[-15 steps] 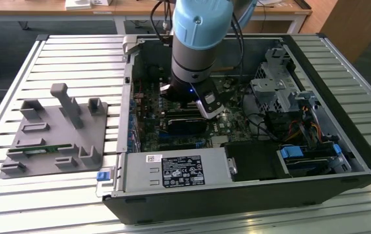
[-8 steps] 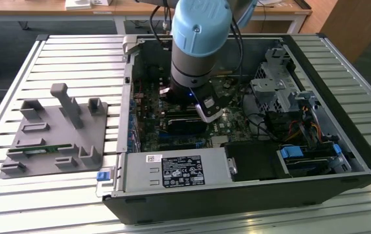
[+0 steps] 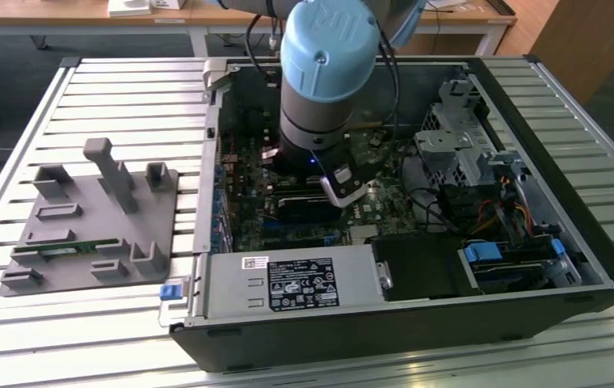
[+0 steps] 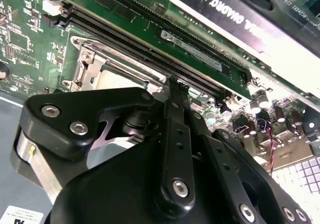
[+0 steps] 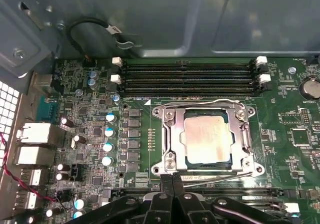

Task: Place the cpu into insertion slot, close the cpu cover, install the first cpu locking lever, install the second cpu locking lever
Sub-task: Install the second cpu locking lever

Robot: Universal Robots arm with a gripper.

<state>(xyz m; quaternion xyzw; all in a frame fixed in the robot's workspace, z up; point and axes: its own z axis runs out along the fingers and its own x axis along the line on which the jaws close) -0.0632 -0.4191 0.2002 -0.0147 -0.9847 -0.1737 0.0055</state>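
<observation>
Cpu [image 5: 208,140] seated flat in insertion slot [image 5: 165,134], cpu cover [image 5: 243,137] down around it, framing the chip. Hand [image 5: 172,178] pressed together, empty, just beside the socket's edge.

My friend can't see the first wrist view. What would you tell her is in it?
A silvery cpu sits in its insertion slot on a green circuit board, with the metal cpu cover closed around it. The robot's black claw is shut, tips just beside the slot's edge.
</observation>
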